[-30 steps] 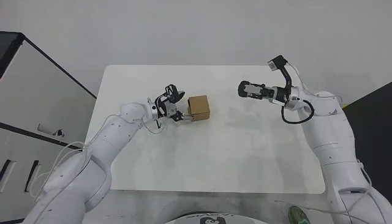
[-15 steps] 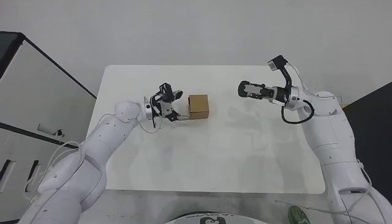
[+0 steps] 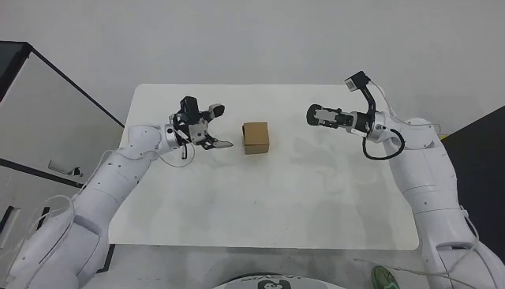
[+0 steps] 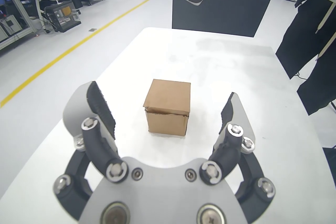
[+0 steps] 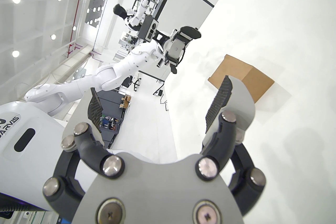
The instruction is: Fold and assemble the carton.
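Since the small brown cardboard carton (image 3: 256,137) stands closed near the middle of the white bench (image 3: 316,210), folding looks nearly done.
The left jaws gape empty near it, the right jaws open and empty well apart opposite. The lid's lip (image 4: 166,111) sits slightly proud, but the left jaws are backing away, with room all round.
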Robot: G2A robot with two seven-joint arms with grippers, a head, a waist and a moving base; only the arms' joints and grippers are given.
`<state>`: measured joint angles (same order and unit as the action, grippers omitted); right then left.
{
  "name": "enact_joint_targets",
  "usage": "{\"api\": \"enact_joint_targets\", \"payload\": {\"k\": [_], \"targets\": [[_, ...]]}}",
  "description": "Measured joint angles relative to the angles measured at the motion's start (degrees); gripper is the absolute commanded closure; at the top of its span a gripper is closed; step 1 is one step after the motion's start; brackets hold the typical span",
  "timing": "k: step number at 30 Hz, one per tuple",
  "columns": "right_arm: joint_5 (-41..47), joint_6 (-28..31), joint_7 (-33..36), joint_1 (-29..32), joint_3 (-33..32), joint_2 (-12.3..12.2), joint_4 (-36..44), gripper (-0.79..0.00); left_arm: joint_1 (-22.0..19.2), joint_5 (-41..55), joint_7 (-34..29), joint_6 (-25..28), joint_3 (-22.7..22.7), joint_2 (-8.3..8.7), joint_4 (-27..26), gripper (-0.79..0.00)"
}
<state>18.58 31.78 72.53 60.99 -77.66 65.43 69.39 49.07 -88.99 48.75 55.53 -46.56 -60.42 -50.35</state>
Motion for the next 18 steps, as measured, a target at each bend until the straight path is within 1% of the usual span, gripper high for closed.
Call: {"api": "enact_joint_targets", "payload": {"k": [4,6,9,15,17,18], "targets": [[0.00,0.00,0.00,0.00,0.00,0.00,0.00,-0.785,4.40,1.77,-2.45,2.44,-4.89,3.37,-7.82,-0.785],[0.00,0.00,0.00,0.00,0.00,0.00,0.00,-0.785,6.97,2.01,-2.54,2.53,-7.25,5.08,-11.56,-0.785],[0.00,0.00,0.00,0.00,0.00,0.00,0.00,-0.785,10.21,2.52,-2.47,2.47,-10.10,7.30,-15.73,-0.785],[0.00,0.00,0.00,0.00,0.00,0.00,0.00,-0.785,15.02,4.75,-2.47,2.46,-13.72,11.14,-22.28,-0.785],[0.00,0.00,0.00,0.00,0.00,0.00,0.00,-0.784,15.96,5.70,-2.47,2.47,-14.31,11.94,-23.10,-0.784],[0.00,0.00,0.00,0.00,0.00,0.00,0.00,-0.784,16.10,5.88,-2.47,2.47,-14.40,12.06,-23.17,-0.784]]}}
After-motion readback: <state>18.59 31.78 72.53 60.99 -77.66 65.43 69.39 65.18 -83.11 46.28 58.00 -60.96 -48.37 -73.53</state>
